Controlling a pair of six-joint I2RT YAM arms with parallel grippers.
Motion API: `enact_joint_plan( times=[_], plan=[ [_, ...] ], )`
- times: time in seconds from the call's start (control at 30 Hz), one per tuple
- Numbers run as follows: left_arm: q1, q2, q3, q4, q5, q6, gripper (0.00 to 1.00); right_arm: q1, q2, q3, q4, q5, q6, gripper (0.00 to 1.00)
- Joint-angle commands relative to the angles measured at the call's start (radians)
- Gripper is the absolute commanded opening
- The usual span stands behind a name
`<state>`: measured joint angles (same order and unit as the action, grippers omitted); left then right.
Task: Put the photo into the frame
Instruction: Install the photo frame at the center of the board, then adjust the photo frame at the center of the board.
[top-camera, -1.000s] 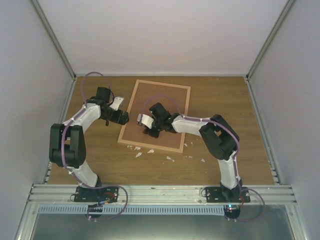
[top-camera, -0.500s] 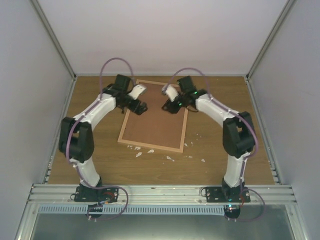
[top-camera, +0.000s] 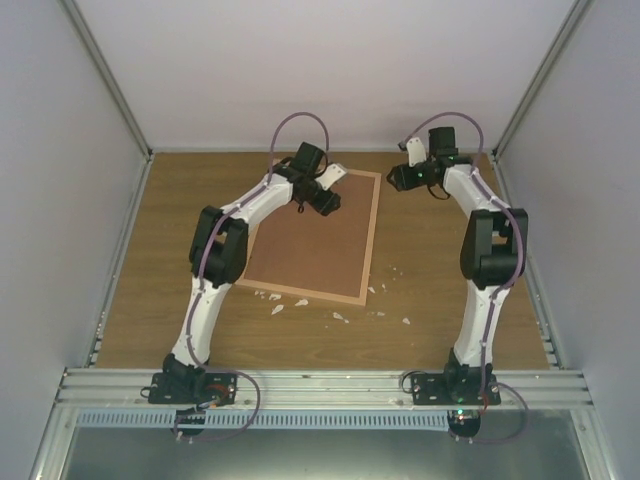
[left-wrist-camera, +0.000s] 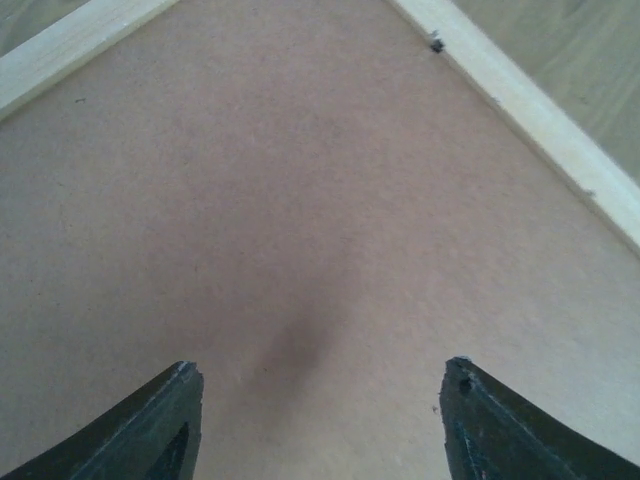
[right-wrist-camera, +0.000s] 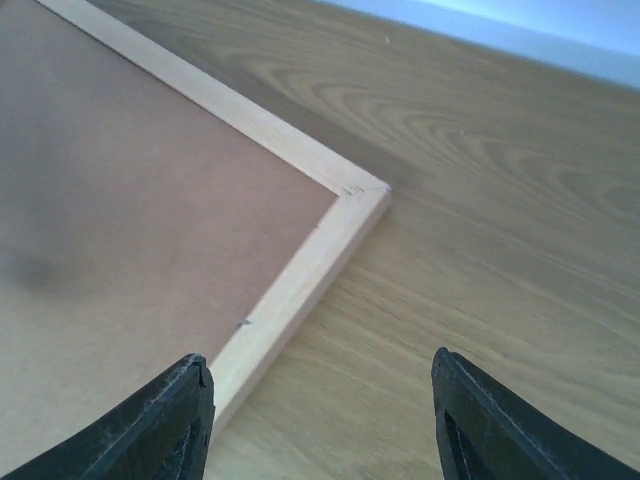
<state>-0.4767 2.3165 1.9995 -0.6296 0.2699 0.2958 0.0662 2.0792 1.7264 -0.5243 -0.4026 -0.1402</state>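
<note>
Frame (top-camera: 372, 240) lying flat — thin pale wood, brown board (top-camera: 320, 240) inside.

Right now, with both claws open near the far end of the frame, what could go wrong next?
1. The left claw hangs open over the backing board; pressing down might scrape or shift it.
2. The right claw sits just off the far corner of the frame; a low sweep could knock it askew.
3. Loose white scraps by the near rail could slide underneath.
</note>
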Motion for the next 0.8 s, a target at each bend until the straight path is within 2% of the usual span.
enact_joint_plan(
  times=[0.0, 0.07, 0.17, 0.23, 0.33, 0.4, 0.53, 0.77],
  plan=[
    [0.007, 0.024, 0.081, 0.01, -0.058, -0.029, 0.7, -0.006, 0.079, 0.033, -0.024, -0.035, 0.02, 0.61],
    [0.031, 0.002, 0.075, 0.018, -0.059, -0.032, 0.76, -0.004, 0.083, 0.025, -0.008, -0.054, 0.015, 0.63],
    [0.091, -0.003, 0.098, -0.013, -0.033, -0.028, 0.8, -0.005, 0.108, 0.062, 0.005, -0.09, -0.008, 0.73],
    [0.143, -0.002, 0.118, -0.051, 0.018, -0.045, 0.86, -0.005, 0.146, 0.118, 0.014, -0.119, -0.03, 0.8],
    [0.208, -0.045, 0.044, -0.06, 0.119, -0.071, 0.95, -0.006, 0.222, 0.208, 0.03, -0.162, -0.037, 0.87],
    [0.23, -0.094, -0.045, -0.034, 0.136, -0.073, 0.98, -0.006, 0.282, 0.302, 0.027, -0.165, -0.03, 0.89],
    [0.238, -0.197, -0.212, 0.033, 0.131, -0.071, 0.99, -0.006, 0.392, 0.446, 0.003, -0.197, -0.022, 0.91],
    [0.291, -0.268, -0.313, 0.081, 0.088, -0.131, 0.99, 0.006, 0.476, 0.479, 0.087, -0.238, 0.042, 0.94]
  ],
)
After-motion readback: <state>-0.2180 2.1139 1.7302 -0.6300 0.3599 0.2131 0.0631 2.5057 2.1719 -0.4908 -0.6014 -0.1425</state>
